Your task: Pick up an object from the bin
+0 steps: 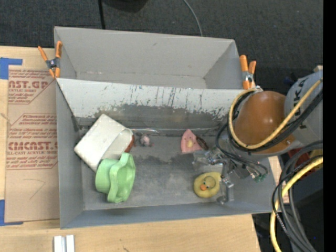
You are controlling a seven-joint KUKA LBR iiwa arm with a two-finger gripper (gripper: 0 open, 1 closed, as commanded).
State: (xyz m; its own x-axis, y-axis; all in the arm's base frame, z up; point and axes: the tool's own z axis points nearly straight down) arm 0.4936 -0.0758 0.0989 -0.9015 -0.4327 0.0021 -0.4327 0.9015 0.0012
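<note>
My gripper (219, 177) hangs low at the bin's front right and is open, one fingertip (226, 195) toward the front wall and the other toward the middle. A small round yellow toy with an orange spot (206, 186) lies on the floor just left of the gap between them, close to the front fingertip; whether it is touched I cannot tell. A pink cone-like piece (188, 141) lies a little behind the gripper, near the back slope.
A white box (101, 140) leans at the left of the bin with a green plastic piece (116, 177) in front of it. A tiny pinkish ball (145, 139) sits by the back slope. The arm's orange cover and cables hang over the right wall.
</note>
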